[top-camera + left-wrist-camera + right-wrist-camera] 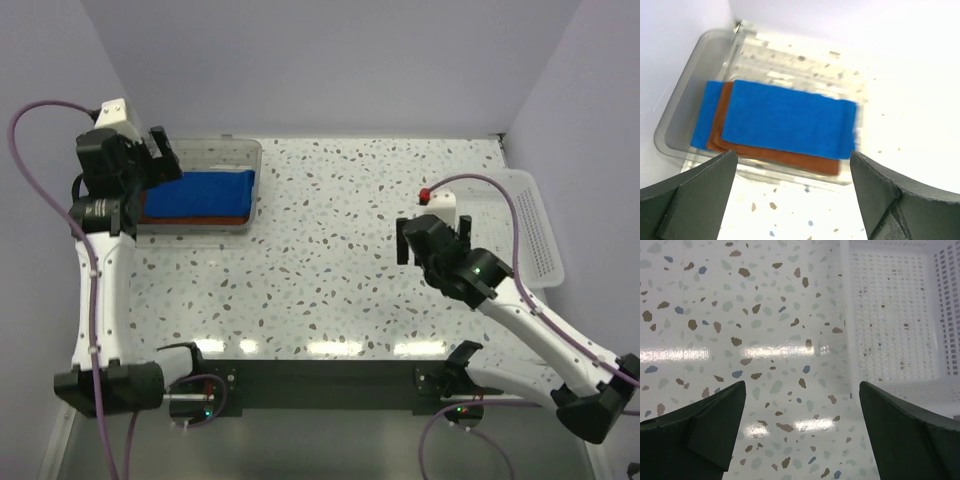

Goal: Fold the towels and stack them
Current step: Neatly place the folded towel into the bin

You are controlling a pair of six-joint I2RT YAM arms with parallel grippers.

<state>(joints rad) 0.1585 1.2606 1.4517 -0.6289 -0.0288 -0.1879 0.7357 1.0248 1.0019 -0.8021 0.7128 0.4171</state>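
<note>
The left pincer [792,162] is seen spread wide with nothing pinched, hung high above the clear tray [682,95]. The towels [200,190] are found ahead of and below it, inside that tray. A blue towel [785,120] is on top, a rust-brown towel [805,161] is under it, and a second blue towel [704,117] shows at the left edge. The stack's long axis is laid across the pincer's gap, finger to finger, slightly skewed. The right pincer [802,390] is likewise spread and empty, well apart across the table [715,305], with the white mesh basket [890,315] ahead to its right. The left arm is judged far nearer, so any squaring-up would be left to it.
</note>
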